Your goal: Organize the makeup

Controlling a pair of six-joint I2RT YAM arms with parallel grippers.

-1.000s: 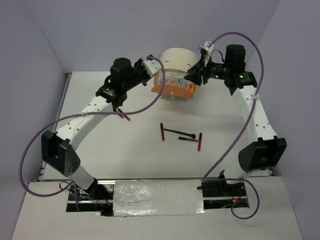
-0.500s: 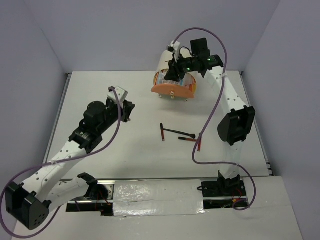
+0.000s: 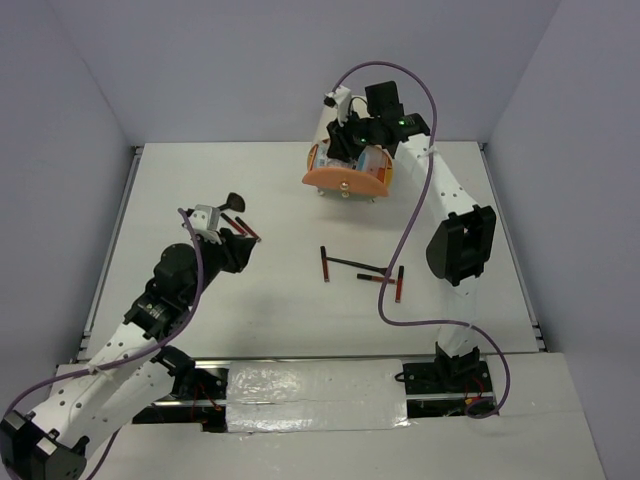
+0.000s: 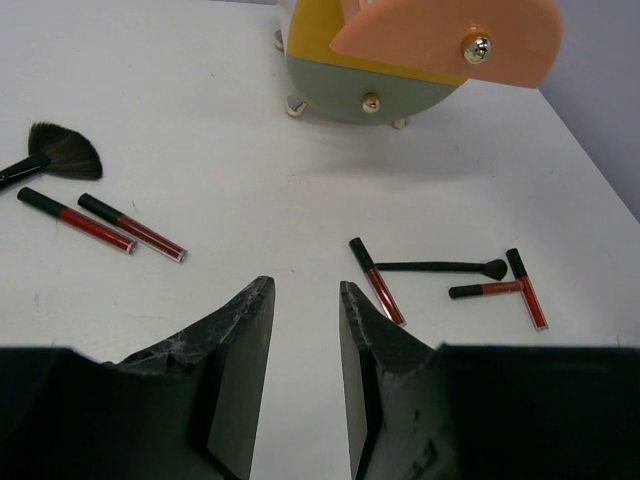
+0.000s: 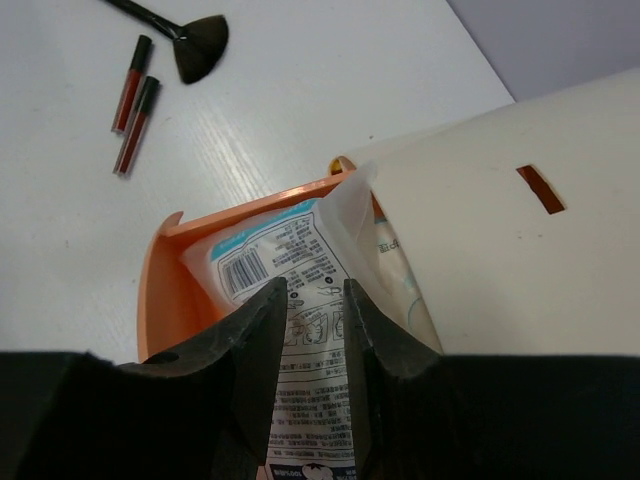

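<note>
My right gripper point(image 5: 315, 290) is open, jaws a little apart, just above a white-and-blue packet point(image 5: 270, 250) that lies in the open orange drawer point(image 5: 160, 290) of the cream cylinder point(image 5: 480, 250). In the top view it hovers over the drawer point(image 3: 345, 180). My left gripper point(image 4: 305, 290) is open and empty above bare table at the near left point(image 3: 235, 245). A black fan brush point(image 4: 60, 152) and two dark-red sticks point(image 4: 75, 220) lie just beyond it. Three dark-red sticks point(image 4: 377, 282) and a thin black brush point(image 4: 440, 267) lie at mid-table point(image 3: 360, 270).
The organizer point(image 4: 370, 90) stands on small feet at the back centre, its peach drawer front point(image 4: 450, 40) swung out. Purple walls close the table on three sides. A second packet sits under the first in the drawer.
My left arm has pulled back from the organizer to the near left. My right arm has swung from the organizer's right side to over the open drawer.
</note>
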